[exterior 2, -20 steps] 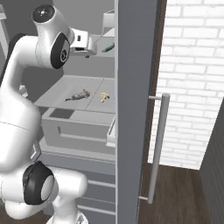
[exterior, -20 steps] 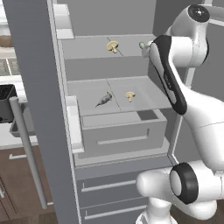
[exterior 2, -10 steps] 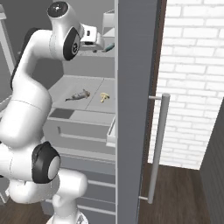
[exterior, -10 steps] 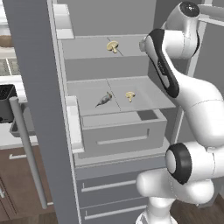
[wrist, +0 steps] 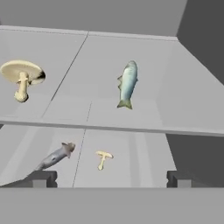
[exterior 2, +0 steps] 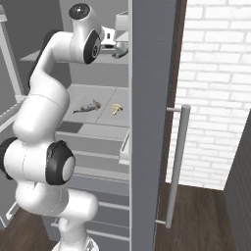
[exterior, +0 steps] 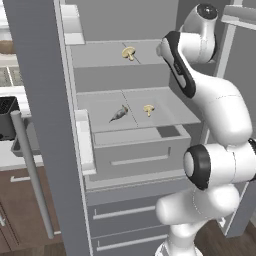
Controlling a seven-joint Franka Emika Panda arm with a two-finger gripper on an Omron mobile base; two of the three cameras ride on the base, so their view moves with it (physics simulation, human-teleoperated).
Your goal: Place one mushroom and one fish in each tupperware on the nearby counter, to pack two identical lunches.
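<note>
My gripper (wrist: 111,179) is open and empty, level with the fridge's upper shelf, and hangs before it in the right base view (exterior 2: 121,48). On that shelf lie a silvery fish (wrist: 127,83) ahead of me, slightly right, and a tan mushroom (wrist: 21,78) far to the left, also seen as the mushroom (exterior: 129,52). The lower shelf holds a second fish (exterior: 119,114) and a second mushroom (exterior: 148,109) side by side. A grey tray that looks like a tupperware (exterior: 24,144) sits on the counter (exterior: 10,161) to the left, partly behind the door handle.
The open fridge door (exterior: 45,125) with its long handle (exterior: 32,175) stands at the left, and another grey door (exterior 2: 152,122) at the right. A pulled-out drawer (exterior: 135,150) lies under the lower shelf. A black toaster (exterior: 7,117) stands on the counter.
The arm has swung up and in toward the upper shelf, carrying the gripper closer to the fish there. The fish and mushrooms have stayed where they were.
</note>
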